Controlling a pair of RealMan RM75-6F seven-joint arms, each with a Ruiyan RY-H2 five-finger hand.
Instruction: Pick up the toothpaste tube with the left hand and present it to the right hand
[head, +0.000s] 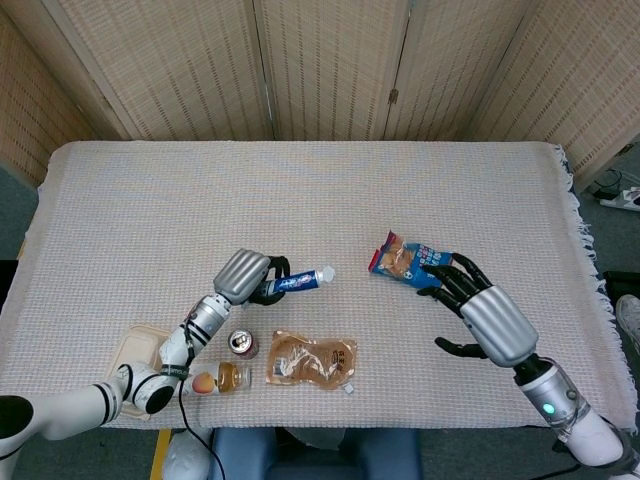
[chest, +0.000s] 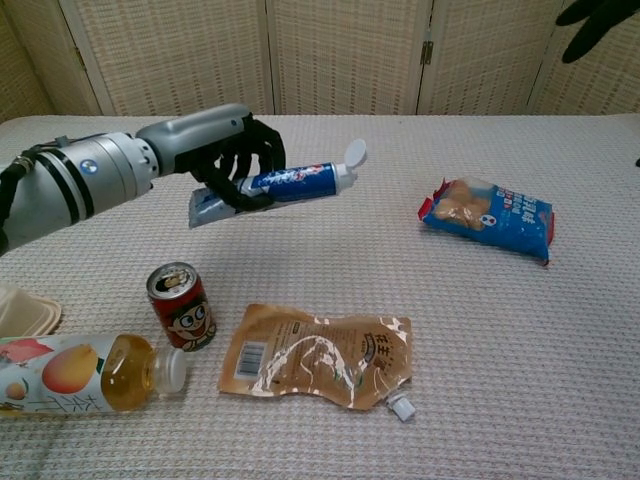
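Observation:
My left hand (head: 250, 277) (chest: 225, 160) grips the blue and white toothpaste tube (head: 297, 281) (chest: 290, 182) and holds it above the table, white cap pointing right. My right hand (head: 478, 309) hovers open over the table's right half, fingers spread, a wide gap between it and the tube. In the chest view only dark fingertips (chest: 590, 18) of the right hand show at the top right corner.
A blue snack bag (head: 412, 263) (chest: 490, 216) lies just beyond the right hand. A tan pouch (head: 311, 360) (chest: 322, 354), a red can (head: 241, 343) (chest: 181, 304), a juice bottle (head: 225, 378) (chest: 75, 372) and a beige container (head: 135, 350) sit near the front left edge.

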